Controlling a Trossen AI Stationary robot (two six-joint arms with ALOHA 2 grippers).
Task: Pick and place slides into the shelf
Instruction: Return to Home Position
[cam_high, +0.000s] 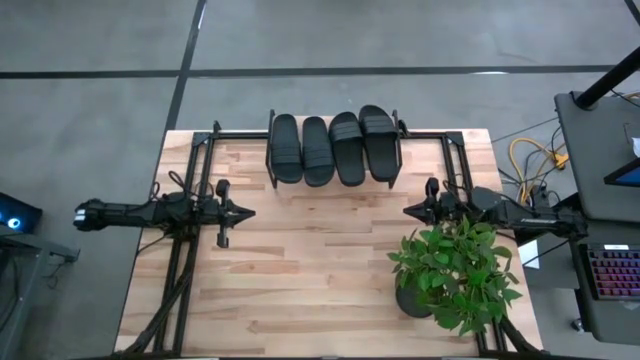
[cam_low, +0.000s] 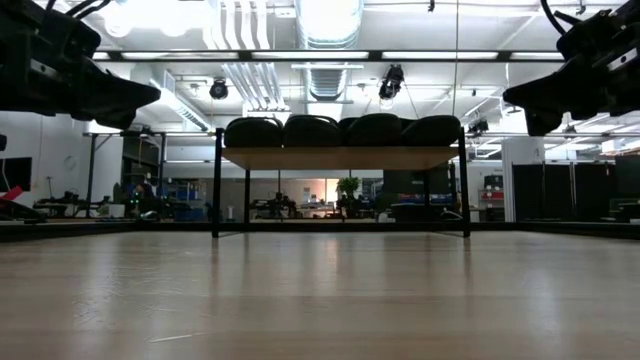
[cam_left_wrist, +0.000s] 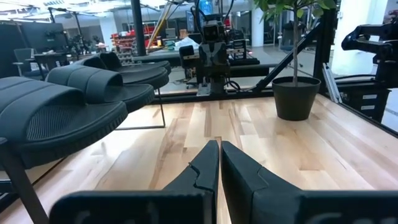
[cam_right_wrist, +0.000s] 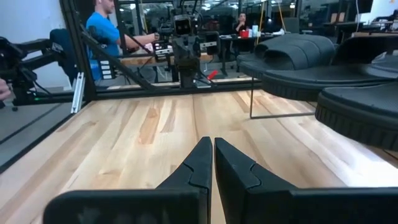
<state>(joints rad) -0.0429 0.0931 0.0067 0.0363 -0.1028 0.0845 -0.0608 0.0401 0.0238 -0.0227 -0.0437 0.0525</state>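
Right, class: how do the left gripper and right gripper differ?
The left gripper hangs at the table's left side; the right gripper at its right, beside the potted plant. The left gripper points toward the right gripper, which points back. Both have jaws shut, holding nothing.

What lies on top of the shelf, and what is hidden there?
Four black slides lie side by side on the shelf. From above they hide nearly all its board; its underside shows in the low view. The left claw and right claw wait shut at the sides.
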